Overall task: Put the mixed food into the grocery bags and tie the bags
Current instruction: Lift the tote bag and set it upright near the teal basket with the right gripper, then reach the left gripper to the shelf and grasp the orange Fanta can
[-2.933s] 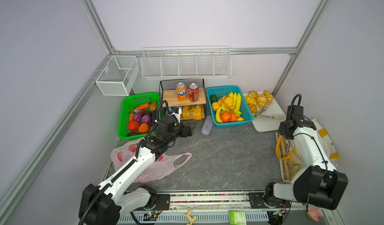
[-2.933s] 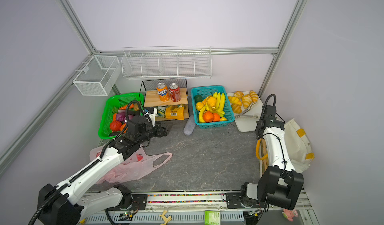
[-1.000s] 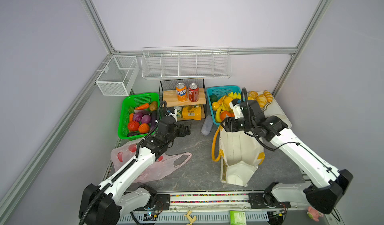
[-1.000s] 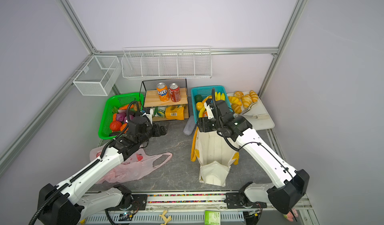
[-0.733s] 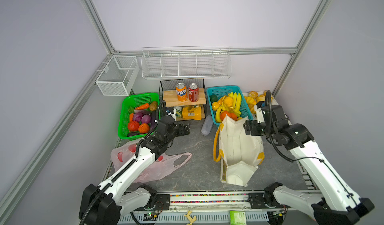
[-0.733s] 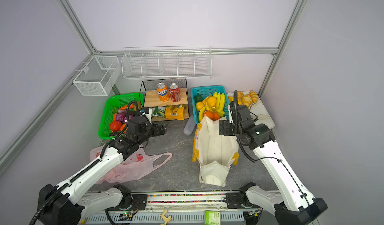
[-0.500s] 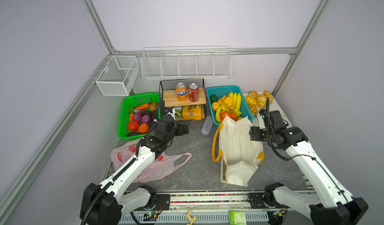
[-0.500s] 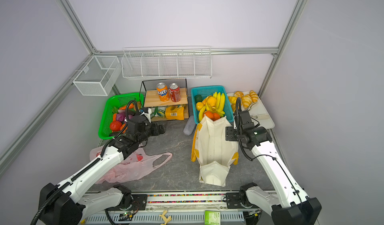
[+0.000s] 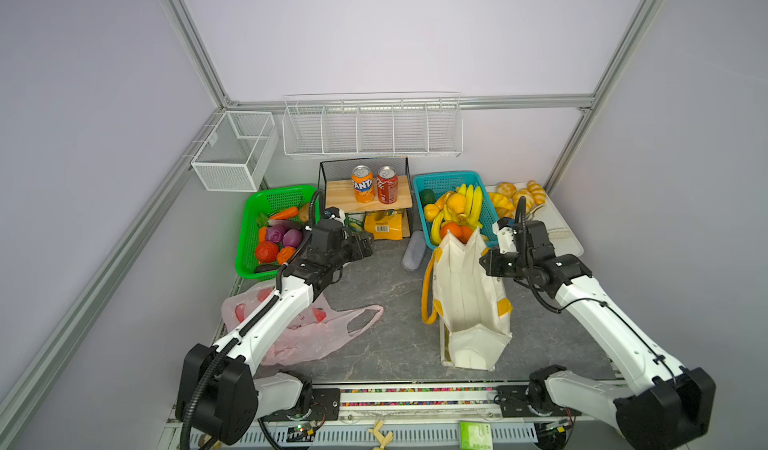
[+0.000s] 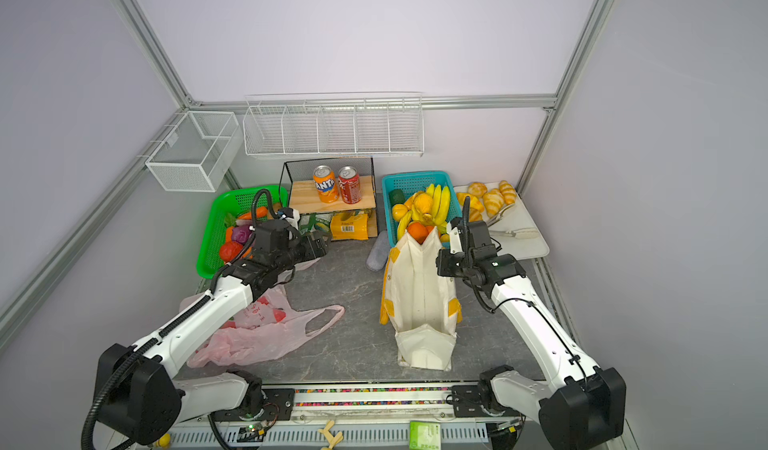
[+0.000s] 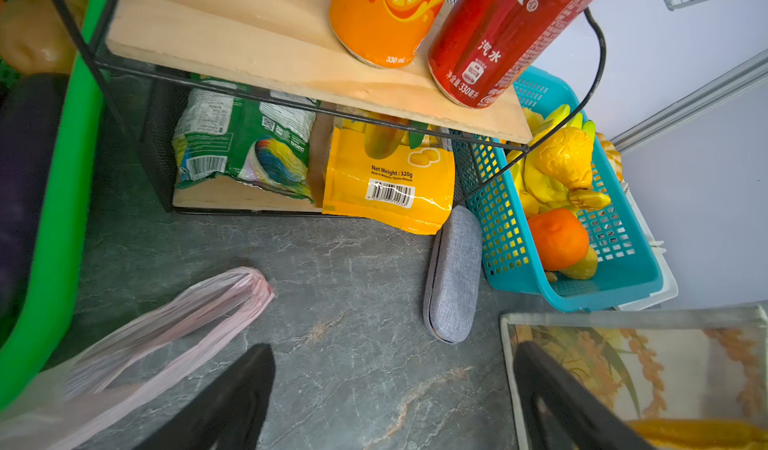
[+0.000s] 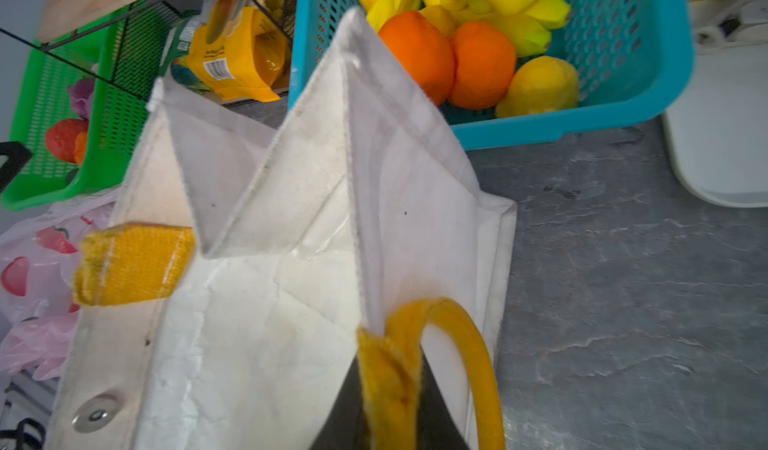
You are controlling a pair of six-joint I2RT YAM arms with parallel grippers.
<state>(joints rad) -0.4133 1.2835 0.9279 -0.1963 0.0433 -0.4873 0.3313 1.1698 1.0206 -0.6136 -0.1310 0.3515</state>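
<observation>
The grey marbled tabletop (image 9: 390, 302) carries everything. The biggest task item, the cream canvas tote (image 9: 469, 298), stands upright right of centre with its mouth gaping and its far edge up against the teal basket (image 9: 444, 182) of bananas and oranges. To the left the pink plastic bag (image 9: 316, 335) lies flat and crumpled under the left arm, with one handle loop pointing toward the middle. Behind it the green basket (image 9: 274, 198) holds the toy vegetables: the purple one (image 9: 275, 233), the red tomato (image 9: 266, 251) and, just beside that, the orange round one (image 9: 285, 254). Between the two baskets stands a black wire rack with a wooden shelf (image 9: 340, 196), on which the orange Fanta can (image 9: 363, 184) and the red soda can (image 9: 387, 185) stand upright side by side. The left pincer (image 11: 392, 348) hangs over the tabletop in front of the rack, released, its black fingers (image 11: 232, 402) spread wide with nothing between them. The right pincer (image 12: 388, 369) sits at the tote's right rim, clenched on its yellow handle (image 12: 478, 344), the strap pinched between the dark fingers.
</observation>
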